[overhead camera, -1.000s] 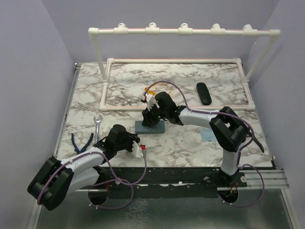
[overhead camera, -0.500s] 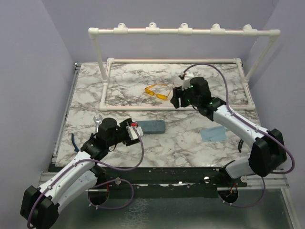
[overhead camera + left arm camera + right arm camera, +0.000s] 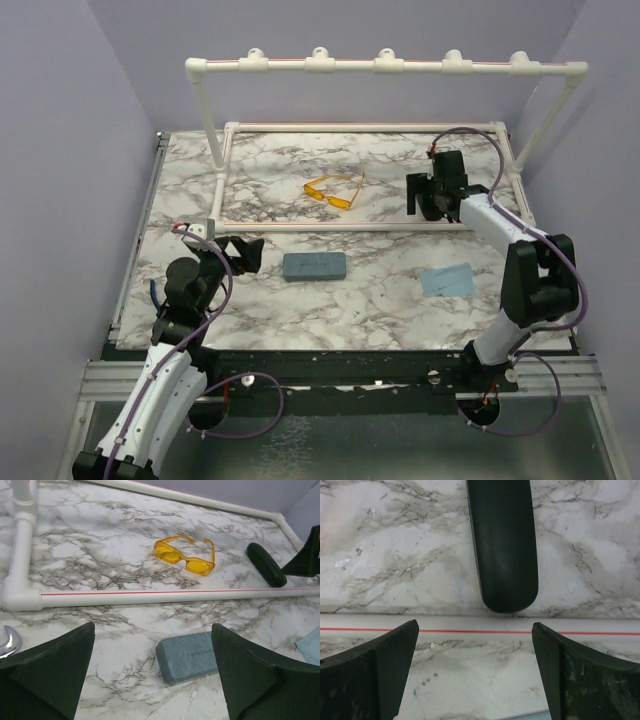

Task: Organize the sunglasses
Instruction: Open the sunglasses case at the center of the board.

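The yellow-orange sunglasses (image 3: 332, 192) (image 3: 185, 557) lie unfolded on the marble inside the white pipe frame, with nothing touching them. My left gripper (image 3: 245, 256) (image 3: 152, 640) is open and empty, hovering just left of the grey-blue case (image 3: 314, 266) (image 3: 192, 655). My right gripper (image 3: 424, 196) (image 3: 475, 635) is open and empty over the frame's front pipe (image 3: 480, 624). It is at the near end of the black oval case (image 3: 504, 540) (image 3: 266, 564), which the top view mostly hides under that gripper.
The white pipe frame (image 3: 320, 226) and tall rack (image 3: 385, 64) fence off the back half. A light blue cloth (image 3: 447, 280) lies at the front right. A wrench (image 3: 7, 640) and blue-handled pliers (image 3: 155, 296) lie at the front left, near my left arm.
My right gripper swung right from the grey-blue case to the black case and opened wide. My left gripper drew back left from the grey-blue case and opened. The sunglasses came into view.
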Tool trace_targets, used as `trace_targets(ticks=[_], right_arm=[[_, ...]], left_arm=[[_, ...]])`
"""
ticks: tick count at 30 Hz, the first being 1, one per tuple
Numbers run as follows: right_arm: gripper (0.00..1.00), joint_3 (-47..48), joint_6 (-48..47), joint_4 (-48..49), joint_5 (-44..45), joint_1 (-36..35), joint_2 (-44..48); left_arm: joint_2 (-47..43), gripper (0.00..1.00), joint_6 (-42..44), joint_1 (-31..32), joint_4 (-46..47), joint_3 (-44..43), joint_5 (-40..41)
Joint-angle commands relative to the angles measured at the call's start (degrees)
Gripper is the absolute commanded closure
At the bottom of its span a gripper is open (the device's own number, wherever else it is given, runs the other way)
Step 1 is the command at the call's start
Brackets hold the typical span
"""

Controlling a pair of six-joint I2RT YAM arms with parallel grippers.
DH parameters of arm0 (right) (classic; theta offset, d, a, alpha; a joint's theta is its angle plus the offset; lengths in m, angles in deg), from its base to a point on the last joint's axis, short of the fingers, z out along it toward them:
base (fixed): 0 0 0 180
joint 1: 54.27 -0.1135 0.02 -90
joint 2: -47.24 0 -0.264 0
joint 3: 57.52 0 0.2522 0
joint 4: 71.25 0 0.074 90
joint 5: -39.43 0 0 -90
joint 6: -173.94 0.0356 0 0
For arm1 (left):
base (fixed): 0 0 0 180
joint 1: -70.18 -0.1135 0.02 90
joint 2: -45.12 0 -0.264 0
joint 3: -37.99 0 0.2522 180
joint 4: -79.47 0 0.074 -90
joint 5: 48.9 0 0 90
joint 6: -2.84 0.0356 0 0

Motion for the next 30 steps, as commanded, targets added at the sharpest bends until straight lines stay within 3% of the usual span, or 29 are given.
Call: trace_targets(ticks=[1,10,19,21,25,30], right_arm=[[0.00,6.96,-7.16,1.15,-3.01,2.99,-7.73],[0.03,19.83,-13.13,-1.86,-5.37,8.20,-24.64],[0.17,22.59,-13.47,-2.99,-14.42,8.65,-28.66],[0.29,22.17,-13.75,-3.08,-13.09,8.65,-28.35],[0.64,20.94,-14.71,-3.80,-11.80,8.66,-25.57],[0.76,15.10,-14.88,-0.31,-11.59,8.42,-14.88]], left_arm=[[-3.34,0.01,-7.90,-3.64,0.89,2.45,4.71],[-5.49,0.01,-7.28,-4.70,5.54,5.12,1.49],[-4.85,0.01,-7.49,-4.78,7.84,6.06,0.11],[-4.74,0.02,-7.49,-4.79,7.97,6.08,-0.11],[-4.74,0.04,-7.49,-4.79,8.38,6.16,-0.43],[-5.22,0.05,-7.81,-4.79,8.88,6.19,-0.92]])
